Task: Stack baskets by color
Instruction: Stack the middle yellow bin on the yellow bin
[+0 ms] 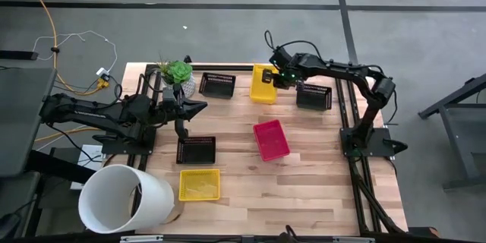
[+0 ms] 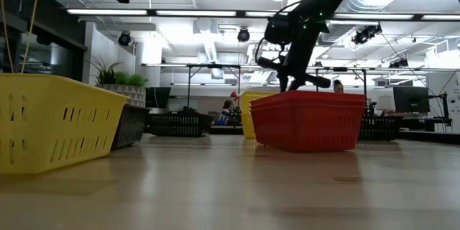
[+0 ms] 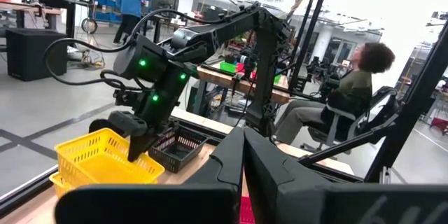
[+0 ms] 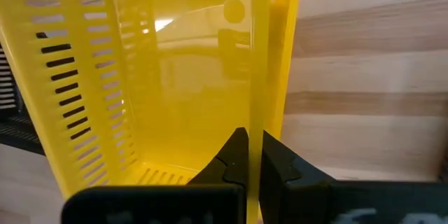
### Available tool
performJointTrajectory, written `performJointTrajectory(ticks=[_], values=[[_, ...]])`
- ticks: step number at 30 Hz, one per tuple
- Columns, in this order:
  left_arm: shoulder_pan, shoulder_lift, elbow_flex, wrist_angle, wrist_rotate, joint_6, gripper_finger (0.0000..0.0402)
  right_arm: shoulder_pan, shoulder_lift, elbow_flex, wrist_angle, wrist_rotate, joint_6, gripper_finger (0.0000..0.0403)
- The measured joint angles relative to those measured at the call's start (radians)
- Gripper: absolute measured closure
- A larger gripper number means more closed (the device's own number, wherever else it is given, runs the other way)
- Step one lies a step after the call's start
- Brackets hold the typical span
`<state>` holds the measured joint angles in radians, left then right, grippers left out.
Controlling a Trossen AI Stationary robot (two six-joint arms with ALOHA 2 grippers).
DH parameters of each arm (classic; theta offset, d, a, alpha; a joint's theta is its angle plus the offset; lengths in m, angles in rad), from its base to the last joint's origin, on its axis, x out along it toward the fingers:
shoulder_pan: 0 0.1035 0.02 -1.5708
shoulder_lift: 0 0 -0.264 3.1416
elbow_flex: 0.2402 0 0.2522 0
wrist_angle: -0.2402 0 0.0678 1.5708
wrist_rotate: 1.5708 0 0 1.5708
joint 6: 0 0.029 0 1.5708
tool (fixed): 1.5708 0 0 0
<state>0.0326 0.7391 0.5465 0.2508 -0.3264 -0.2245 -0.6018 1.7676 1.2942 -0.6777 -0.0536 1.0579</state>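
My right gripper (image 1: 282,78) is at the table's far side, shut on a yellow basket (image 1: 263,83). In the left wrist view that basket (image 3: 101,157) is tilted over what looks like a second yellow basket (image 3: 61,183). My left gripper (image 1: 201,107) hovers shut at the table's left, pointing level, with nothing in it. Black baskets stand at the far middle (image 1: 218,85), the far right (image 1: 314,96) and the near left (image 1: 196,149). A red basket (image 1: 271,139) lies at the centre. Another yellow basket (image 1: 200,184) sits toward the near edge. My right gripper pinches the yellow basket's right side wall (image 4: 257,112) between its two fingers, one finger inside the basket and one outside. The fingers slant down from above and from the table's right. The basket is tilted; whether it is lifted clear of the yellow one under it, I cannot tell.
A large white cylinder (image 1: 125,197) lies at the near left corner. A small potted plant (image 1: 178,72) stands at the far left. Bare wood shows along the near right part of the table (image 1: 319,197). A person sits on a chair (image 3: 350,91) beyond the table.
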Motion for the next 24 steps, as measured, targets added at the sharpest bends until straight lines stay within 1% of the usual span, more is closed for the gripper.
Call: performJointTrajectory(ticks=[10,12,14,16,19,24], values=[[0.000,0.000,0.000,0.000,-0.002,0.000,0.0401,-0.002,0.000,0.000,-0.046,-0.002,0.007,0.0402],[0.000,0.000,0.000,0.000,-0.002,0.000,0.0401,-0.002,0.000,0.000,-0.043,-0.013,-0.007,0.0396],[0.000,0.000,0.000,0.000,-0.002,0.000,0.0401,-0.002,0.000,0.000,-0.036,-0.027,-0.028,0.0379],[0.000,0.000,0.000,0.000,-0.002,0.000,0.0401,0.000,0.000,0.000,-0.032,-0.027,-0.043,0.0354],[0.000,0.000,0.000,0.000,-0.002,0.000,0.0401,0.000,-0.001,0.000,-0.032,-0.027,-0.053,0.0307],[0.000,0.000,0.000,-0.001,-0.002,0.000,0.0401,-0.015,-0.051,0.000,-0.041,0.017,-0.163,0.0228]])
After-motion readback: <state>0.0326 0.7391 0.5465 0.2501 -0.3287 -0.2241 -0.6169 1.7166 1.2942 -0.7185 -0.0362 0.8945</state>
